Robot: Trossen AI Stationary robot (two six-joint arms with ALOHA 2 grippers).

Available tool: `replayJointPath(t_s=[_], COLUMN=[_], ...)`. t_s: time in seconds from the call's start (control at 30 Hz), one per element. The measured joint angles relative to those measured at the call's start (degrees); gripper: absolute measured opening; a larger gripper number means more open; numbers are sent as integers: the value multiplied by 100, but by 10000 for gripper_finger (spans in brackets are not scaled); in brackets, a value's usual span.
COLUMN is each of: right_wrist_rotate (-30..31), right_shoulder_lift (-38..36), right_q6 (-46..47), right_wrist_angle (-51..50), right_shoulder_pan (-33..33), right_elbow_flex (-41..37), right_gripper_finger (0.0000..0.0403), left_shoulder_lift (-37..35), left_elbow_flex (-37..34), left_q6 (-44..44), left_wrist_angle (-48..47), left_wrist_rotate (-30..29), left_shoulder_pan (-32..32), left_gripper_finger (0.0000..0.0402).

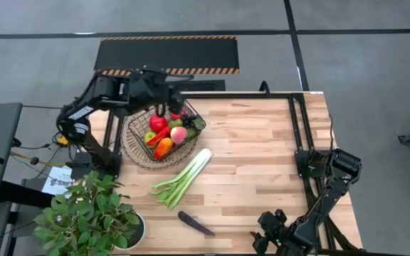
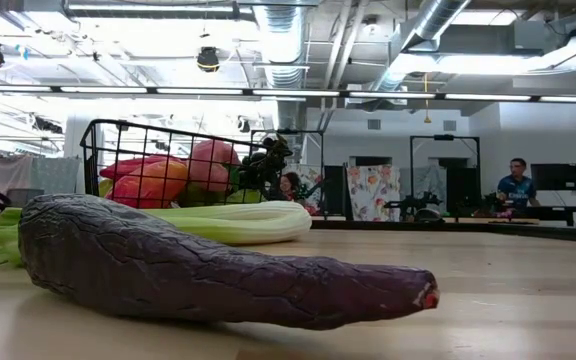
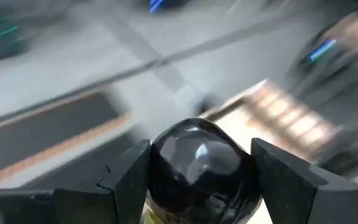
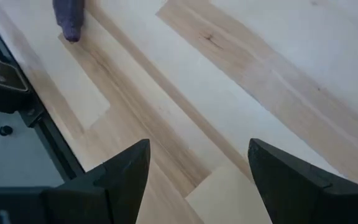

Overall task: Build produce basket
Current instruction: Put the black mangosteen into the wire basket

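High view: basket point(image 1: 164, 139) sits at the table's point(image 1: 262, 163) far left, holding red apples point(image 1: 158, 123), a peach point(image 1: 179, 134) and an orange pepper point(image 1: 164, 147). Left gripper point(image 1: 168, 107) hangs over the basket's far rim. Leek point(image 1: 184, 178) lies just beside the basket, toward the table's middle; aubergine point(image 1: 195, 223) lies near the front edge, apart from both.

Left wrist view adds what the overhead hides: fingers point(image 3: 132, 180) clenched on a glossy dark round fruit point(image 3: 196, 165), background blurred.

Low view: aubergine point(image 2: 208, 265) up close, leek point(image 2: 233, 222) and basket point(image 2: 168, 165) behind it; people in the room beyond.

Right gripper point(image 4: 197, 180), at the front right corner, released, fingers spread over bare wood; the aubergine's tip point(image 4: 70, 18) shows farther off.
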Motion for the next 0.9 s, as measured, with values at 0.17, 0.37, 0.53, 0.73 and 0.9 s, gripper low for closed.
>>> replayJointPath(t_s=[0.17,0.37,0.53,0.73,0.9], right_wrist_rotate=[0,-4,-7,-52,-162], right_shoulder_lift=[0,0,0,0,0], right_q6=[5,-120,-126,-66,-59], right_wrist_angle=[-80,-93,-94,-85,-69], right_shoulder_pan=[-155,-347,-406,-389,-388], right_elbow_flex=[-4,-20,-20,-20,-20], right_gripper_finger=[291,291,291,291,291], left_shoulder_lift=[36,1,17,15,17], left_elbow_flex=[-264,-1266,-2554,-4112,-5080], left_q6=[-835,-581,-409,-633,-974], left_wrist_angle=[-1729,-1360,-727,-134,45], left_wrist_rotate=[-386,-448,-320,-138,235], left_shoulder_pan=[205,384,618,810,1019], left_gripper_finger=[236,236,236,236,236])
